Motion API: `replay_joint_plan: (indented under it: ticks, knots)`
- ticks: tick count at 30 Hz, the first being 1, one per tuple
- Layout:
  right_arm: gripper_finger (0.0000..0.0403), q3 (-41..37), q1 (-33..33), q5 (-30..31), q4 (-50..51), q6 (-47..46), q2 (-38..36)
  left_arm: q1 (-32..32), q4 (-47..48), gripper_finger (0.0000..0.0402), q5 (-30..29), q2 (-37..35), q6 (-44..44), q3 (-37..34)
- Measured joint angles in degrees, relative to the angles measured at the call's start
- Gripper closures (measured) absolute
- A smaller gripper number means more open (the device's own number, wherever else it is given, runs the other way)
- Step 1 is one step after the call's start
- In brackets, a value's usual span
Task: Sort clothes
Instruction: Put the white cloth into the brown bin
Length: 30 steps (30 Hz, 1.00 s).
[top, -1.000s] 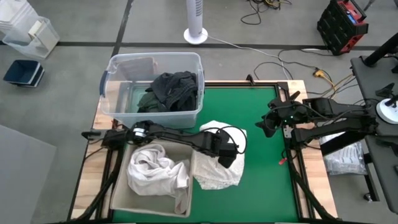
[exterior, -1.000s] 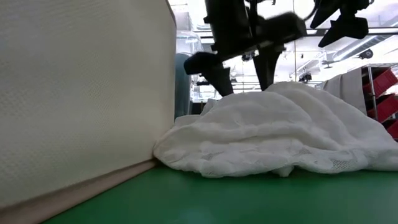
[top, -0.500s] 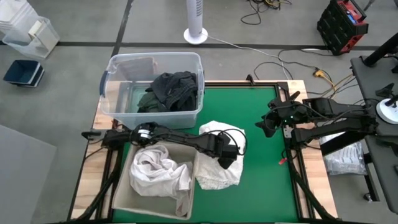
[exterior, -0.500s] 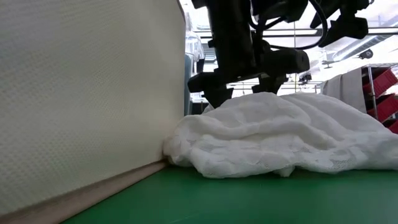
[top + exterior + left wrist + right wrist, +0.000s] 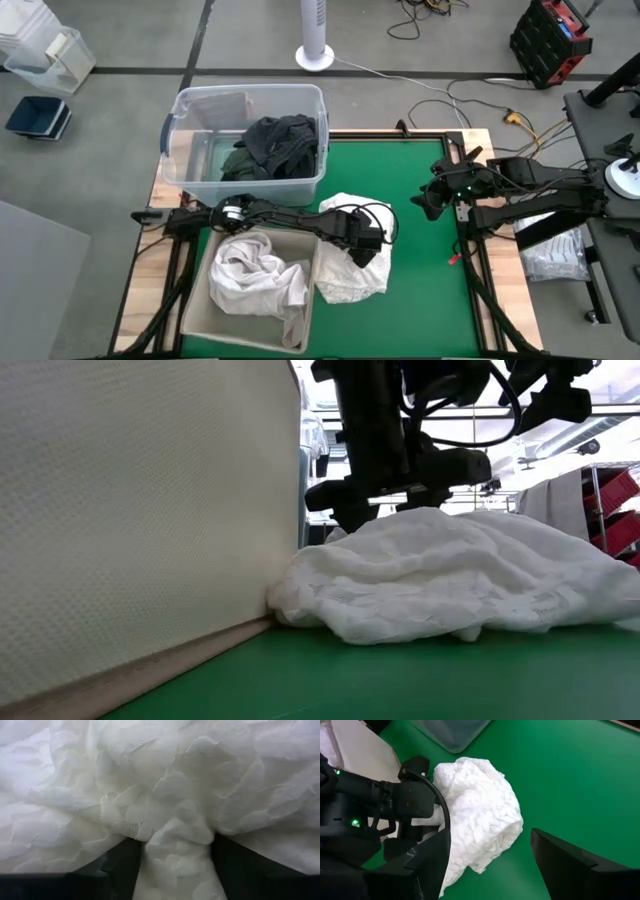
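Dark clothes (image 5: pixel 272 143) sit in the clear tub (image 5: pixel 190 108), whites (image 5: pixel 255 280) in the beige bin (image 5: pixel 196 322); one white garment (image 5: pixel 352 280) is left on the bench (image 5: pixel 430 290), the left gripper (image 5: pixel 368 252) fingers closing around a fold. The right gripper (image 5: pixel 424 205) waits with its fingers apart.

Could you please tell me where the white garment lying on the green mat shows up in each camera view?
High view: white garment centre, right of the beige bin.
Low view: right, against the bin wall.
Left wrist view: fills the picture.
Right wrist view: centre.
Shared landmark: the bin.

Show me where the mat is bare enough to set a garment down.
Bare green mat lies between the white garment and the right gripper. Crowded: beige bin against the garment, clear tub behind, left gripper pinching it.
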State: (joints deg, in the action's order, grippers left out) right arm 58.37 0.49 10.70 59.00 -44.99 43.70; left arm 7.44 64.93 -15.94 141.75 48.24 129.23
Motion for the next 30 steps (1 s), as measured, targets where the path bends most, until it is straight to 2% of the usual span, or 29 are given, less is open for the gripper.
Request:
replay_joint_plan:
  ticks: [9, 16, 20, 30]
  knots:
    - [0.0143, 0.0, 0.0, 0.0, -1.7, 0.2, 0.0, -0.1, 0.5, 0.0286, 0.0, 0.0, -3.3, 0.0]
    - [0.0157, 0.0, 0.0, 1.1, -2.7, 1.1, 0.0, -0.2, 1.5, 0.039, 0.6, 0.1, -7.5, 1.2]
    - [0.0163, 0.0, 0.0, 1.4, -2.7, 1.6, 0.0, -0.2, 4.3, 0.0396, 1.2, 0.1, -9.2, 5.6]
    - [0.0165, 0.0, 0.0, 1.4, -2.4, 2.3, -0.2, -0.3, 3.6, 0.0401, 4.3, -6.7, -12.5, 5.5]
